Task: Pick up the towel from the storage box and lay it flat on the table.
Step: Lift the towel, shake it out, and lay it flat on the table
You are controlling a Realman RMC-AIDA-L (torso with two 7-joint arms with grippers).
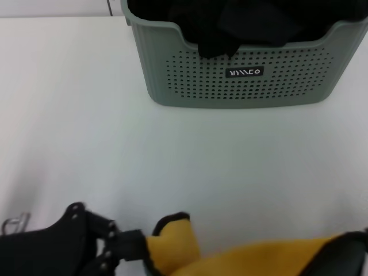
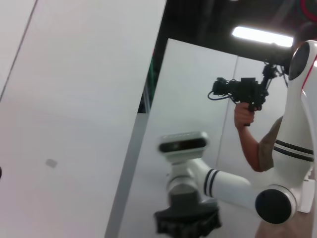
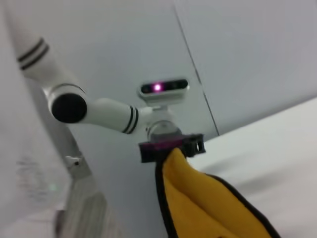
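My left gripper (image 1: 135, 244) and right gripper (image 1: 353, 253) each pinch a towel (image 1: 247, 259) corner, stretched yellow-side up well above the table (image 1: 86, 132), clear of the box (image 1: 241, 63); next, I judge, lower and release.

Bare white surface (image 1: 86, 132) lies open between the storage box (image 1: 241, 80) at the far edge and the towel (image 1: 241, 259) nearest.

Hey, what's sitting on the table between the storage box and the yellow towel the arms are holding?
Nothing: in the head view, only bare white table lies between the storage box and the towel.
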